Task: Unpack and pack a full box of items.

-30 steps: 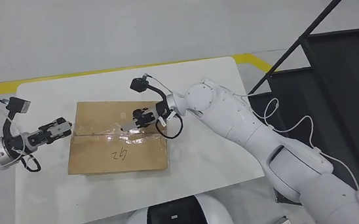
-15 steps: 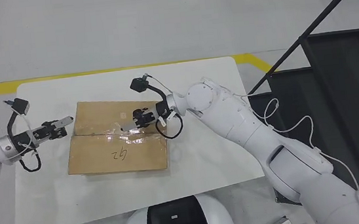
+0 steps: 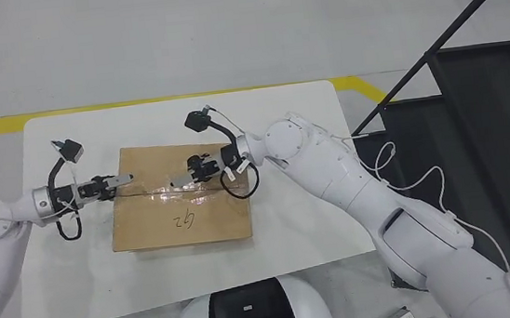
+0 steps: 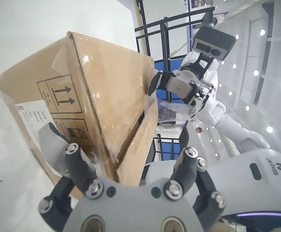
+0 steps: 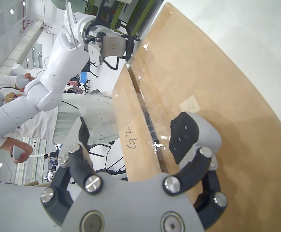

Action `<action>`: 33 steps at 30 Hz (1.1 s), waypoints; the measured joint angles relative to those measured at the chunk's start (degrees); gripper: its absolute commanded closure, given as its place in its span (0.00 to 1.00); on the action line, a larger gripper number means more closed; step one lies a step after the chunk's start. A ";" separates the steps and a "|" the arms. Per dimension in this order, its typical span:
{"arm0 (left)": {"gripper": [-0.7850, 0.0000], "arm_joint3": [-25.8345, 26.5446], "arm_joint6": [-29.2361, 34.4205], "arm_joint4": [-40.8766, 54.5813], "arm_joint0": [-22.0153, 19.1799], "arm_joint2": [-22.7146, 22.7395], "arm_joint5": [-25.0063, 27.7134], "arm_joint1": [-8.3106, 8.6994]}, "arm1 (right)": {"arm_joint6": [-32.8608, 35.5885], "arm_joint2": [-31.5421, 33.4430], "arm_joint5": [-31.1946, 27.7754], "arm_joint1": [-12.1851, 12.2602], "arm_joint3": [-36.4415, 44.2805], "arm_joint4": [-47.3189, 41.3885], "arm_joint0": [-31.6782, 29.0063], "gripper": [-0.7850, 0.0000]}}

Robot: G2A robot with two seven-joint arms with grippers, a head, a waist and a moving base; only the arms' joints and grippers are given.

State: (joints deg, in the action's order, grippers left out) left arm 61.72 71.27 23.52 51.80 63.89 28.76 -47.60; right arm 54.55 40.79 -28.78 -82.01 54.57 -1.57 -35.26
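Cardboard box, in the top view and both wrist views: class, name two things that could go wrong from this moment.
1. Clear tape spans the seam of the cardboard box. The left gripper, with its fingers open at the seam's end, might slip on the glossy film or tear the cardboard.
2. The right gripper faces it along the same seam, so the two could collide.

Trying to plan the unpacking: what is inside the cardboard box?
Nothing inside can be seen. The cardboard box is closed, its top flaps meeting at a taped seam. Only a thin dark gap shows along it; the contents are covered by the flaps.
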 measured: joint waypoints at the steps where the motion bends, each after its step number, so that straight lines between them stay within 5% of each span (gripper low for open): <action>1: 0.00 -0.12 0.25 0.38 -0.23 -0.36 0.07 -0.18 | 0.05 0.36 0.15 0.21 0.54 0.38 -0.23 0.00; 10: 0.00 -2.11 2.11 4.23 -3.05 -2.67 1.37 -1.75 | 2.85 4.64 2.39 2.70 6.46 2.48 -3.69 0.00; 17: 0.00 -6.51 0.63 6.71 0.22 5.25 3.63 0.72 | 5.73 4.54 2.86 3.00 8.71 1.67 -4.62 0.00; 23: 0.00 -3.72 0.33 8.62 5.26 11.32 3.93 2.71 | 6.76 3.52 3.78 2.54 7.84 1.63 -3.15 0.00; 33: 0.00 1.34 -0.03 7.68 8.76 13.20 3.16 3.21 | 6.84 4.90 -3.73 1.75 4.12 -9.24 -2.67 0.00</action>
State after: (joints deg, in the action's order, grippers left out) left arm 63.06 71.24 31.20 60.57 77.08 31.92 -44.39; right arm 61.38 45.69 -32.51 -80.26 58.68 -10.80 -37.93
